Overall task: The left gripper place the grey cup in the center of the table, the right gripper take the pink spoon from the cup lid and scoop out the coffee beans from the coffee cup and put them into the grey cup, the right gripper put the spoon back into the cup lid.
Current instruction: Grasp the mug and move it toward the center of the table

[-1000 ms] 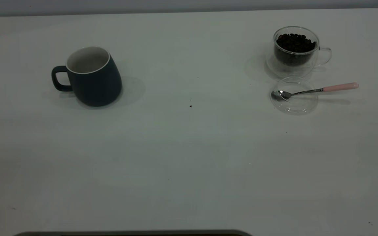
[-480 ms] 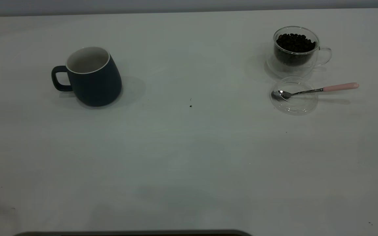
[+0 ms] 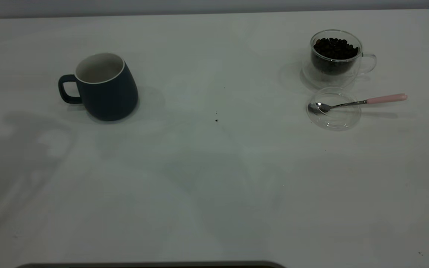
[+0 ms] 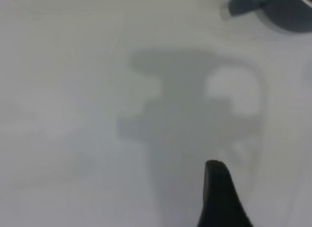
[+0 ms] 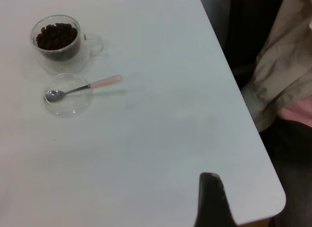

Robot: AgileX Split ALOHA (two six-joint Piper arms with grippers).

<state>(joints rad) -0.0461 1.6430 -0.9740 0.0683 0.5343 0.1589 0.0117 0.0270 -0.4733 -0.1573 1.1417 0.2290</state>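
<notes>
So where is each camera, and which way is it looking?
Exterior view: high, facing the table, sees dark grey ceramic mug and glass cup of coffee beans; no arms.
Left wrist view: above the table, mug at the edge; one black fingertip.
Right wrist view: over the table corner; black fingertip; shares bean cup, pink-handled metal spoon with exterior.

Grey cup (image 3: 104, 87) is standing upright, empty, far from the pink spoon (image 3: 356, 102). Spoon is lying with its bowl in the clear cup lid (image 3: 333, 108), handle overhanging. Glass coffee cup (image 3: 335, 56), holding beans, is sitting just behind it.
</notes>
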